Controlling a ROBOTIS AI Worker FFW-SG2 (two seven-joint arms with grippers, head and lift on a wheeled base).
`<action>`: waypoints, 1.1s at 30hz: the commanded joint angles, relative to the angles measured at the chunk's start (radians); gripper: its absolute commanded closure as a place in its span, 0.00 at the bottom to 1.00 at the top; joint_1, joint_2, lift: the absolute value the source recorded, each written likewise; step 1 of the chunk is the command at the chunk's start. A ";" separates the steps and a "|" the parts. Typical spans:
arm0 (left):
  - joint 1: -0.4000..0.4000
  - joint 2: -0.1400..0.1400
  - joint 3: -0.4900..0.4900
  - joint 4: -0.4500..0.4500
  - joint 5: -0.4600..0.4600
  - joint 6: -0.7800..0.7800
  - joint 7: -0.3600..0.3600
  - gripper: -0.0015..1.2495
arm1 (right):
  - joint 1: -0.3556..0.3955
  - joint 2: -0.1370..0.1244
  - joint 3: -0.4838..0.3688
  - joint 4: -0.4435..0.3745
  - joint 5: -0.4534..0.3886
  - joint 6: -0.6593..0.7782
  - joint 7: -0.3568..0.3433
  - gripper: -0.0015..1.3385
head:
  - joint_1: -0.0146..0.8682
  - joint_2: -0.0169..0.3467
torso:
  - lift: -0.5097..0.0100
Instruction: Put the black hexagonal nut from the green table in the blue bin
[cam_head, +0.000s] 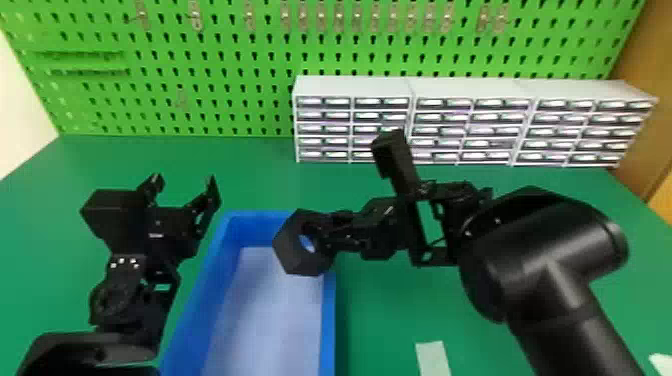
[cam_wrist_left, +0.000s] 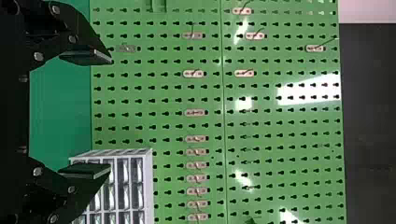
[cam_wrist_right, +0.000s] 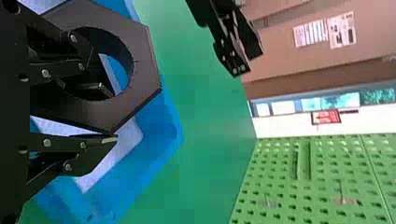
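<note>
In the head view, my right gripper (cam_head: 331, 234) holds the black hexagonal nut (cam_head: 288, 248) above the right side of the blue bin (cam_head: 327, 325), near its far end. The right wrist view has my right gripper (cam_wrist_right: 112, 115) shut on the nut's ring (cam_wrist_right: 144, 63), one finger in the hole and the other against the outer side. Behind the nut lies the blue bin (cam_wrist_right: 161, 135). My left gripper (cam_head: 185, 183) is open with nothing between its fingers, left of the bin's far corner; in the left wrist view, the left gripper (cam_wrist_left: 109, 114) faces the pegboard.
White drawer cabinets (cam_head: 475, 90) stand at the back right of the green table (cam_head: 240, 170), before a green pegboard (cam_head: 215, 60). A pale strip (cam_head: 434, 357) lies on the table right of the bin, near the front.
</note>
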 joint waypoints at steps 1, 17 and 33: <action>-0.003 0.000 0.001 0.001 0.000 0.000 0.000 0.35 | -0.018 -0.008 0.049 0.017 -0.049 -0.002 -0.020 0.82 | 0.76 0.20 | 0.80; -0.008 0.000 0.003 0.003 0.000 0.000 0.000 0.35 | -0.055 -0.011 0.113 0.052 -0.099 -0.006 -0.025 0.81 | 0.76 0.20 | 0.80; -0.008 0.000 0.004 0.005 0.000 0.000 0.000 0.35 | -0.053 -0.011 0.109 0.064 -0.122 0.002 -0.027 0.44 | 0.76 0.20 | 0.80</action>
